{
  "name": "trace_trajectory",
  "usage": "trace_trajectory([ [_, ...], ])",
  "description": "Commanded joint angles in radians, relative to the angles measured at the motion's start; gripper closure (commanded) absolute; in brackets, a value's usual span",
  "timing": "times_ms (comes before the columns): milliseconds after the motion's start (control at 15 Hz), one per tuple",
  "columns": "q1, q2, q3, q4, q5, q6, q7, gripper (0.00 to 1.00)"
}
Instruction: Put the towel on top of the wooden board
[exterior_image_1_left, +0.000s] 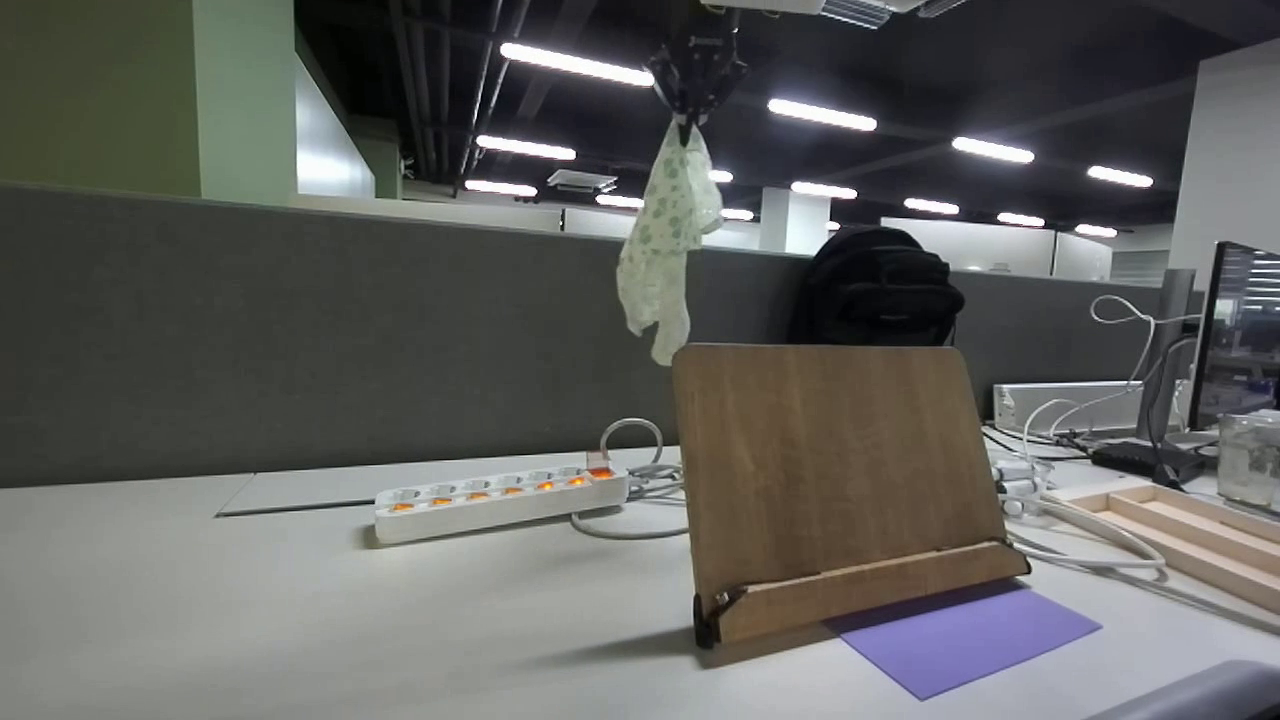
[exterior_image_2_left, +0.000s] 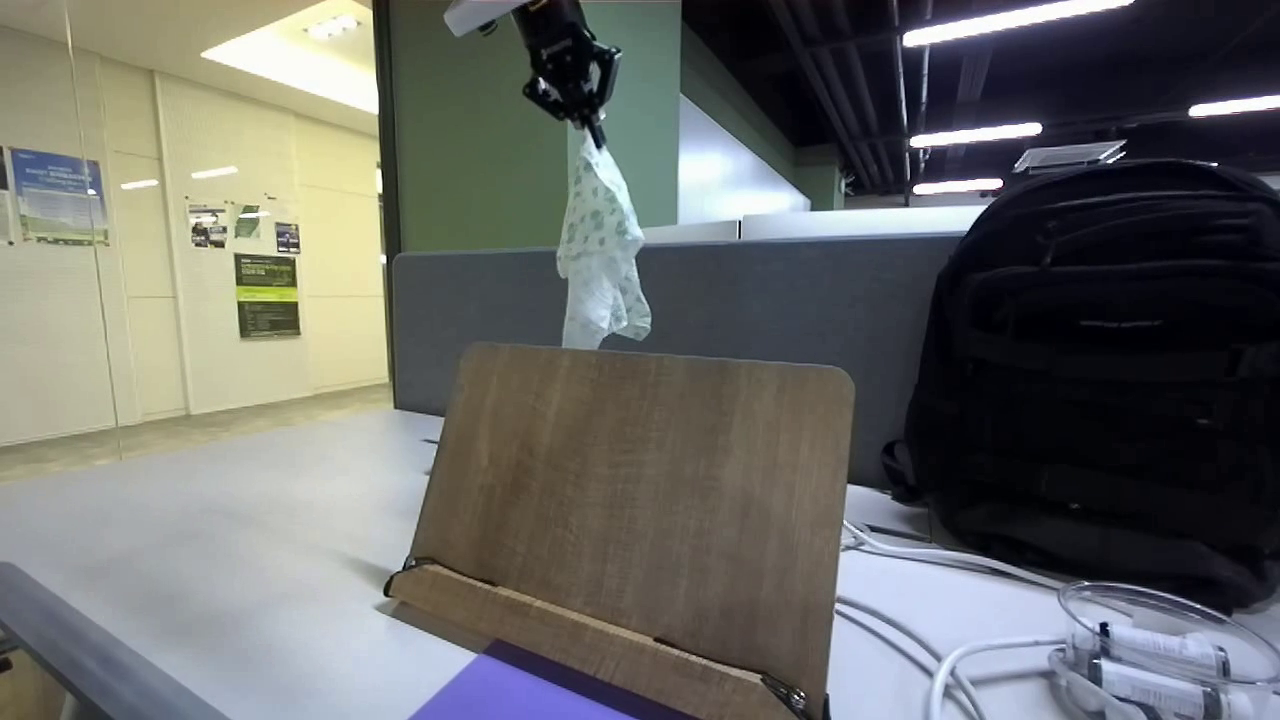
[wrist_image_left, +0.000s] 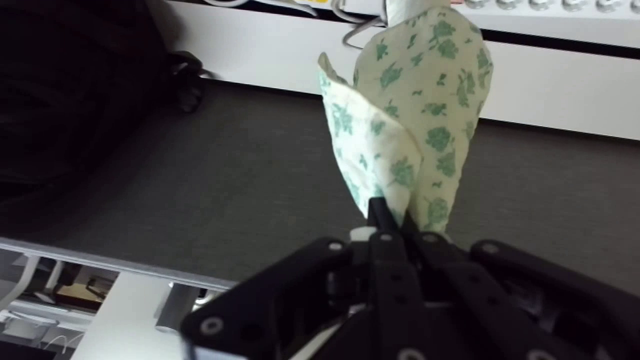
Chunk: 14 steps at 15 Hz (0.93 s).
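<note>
A pale towel with a green leaf print hangs from my gripper in both exterior views (exterior_image_1_left: 664, 225) (exterior_image_2_left: 601, 235) and spreads away from the fingers in the wrist view (wrist_image_left: 435, 95). My gripper (exterior_image_1_left: 686, 125) is shut on the towel's top end; it shows also in an exterior view (exterior_image_2_left: 596, 130) and the wrist view (wrist_image_left: 392, 215). The wooden board (exterior_image_1_left: 840, 450) leans back on a stand with a front ledge, also in an exterior view (exterior_image_2_left: 640, 510). The gripper is high above the board. The towel's lower end hangs near the board's top edge; contact cannot be told. The board is out of the wrist view.
A grey partition (exterior_image_1_left: 330, 340) runs behind the desk, with a black backpack (exterior_image_1_left: 880, 290) against it. A white power strip (exterior_image_1_left: 500, 505) and cables lie beside the board. A purple sheet (exterior_image_1_left: 975, 640) lies under its front. A wooden tray (exterior_image_1_left: 1190, 540) and monitor (exterior_image_1_left: 1240, 330) stand beyond.
</note>
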Motion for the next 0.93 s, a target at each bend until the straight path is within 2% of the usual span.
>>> trace_trajectory([
  [0, -0.035, -0.071, -0.011, -0.026, -0.055, -0.076, 0.034, 1.00],
  [200, -0.054, -0.114, -0.011, -0.059, -0.064, -0.154, 0.007, 1.00],
  [600, -0.048, -0.199, -0.025, -0.207, 0.037, -0.281, -0.082, 1.00],
  [867, -0.055, -0.246, -0.039, -0.272, 0.081, -0.415, -0.162, 1.00],
])
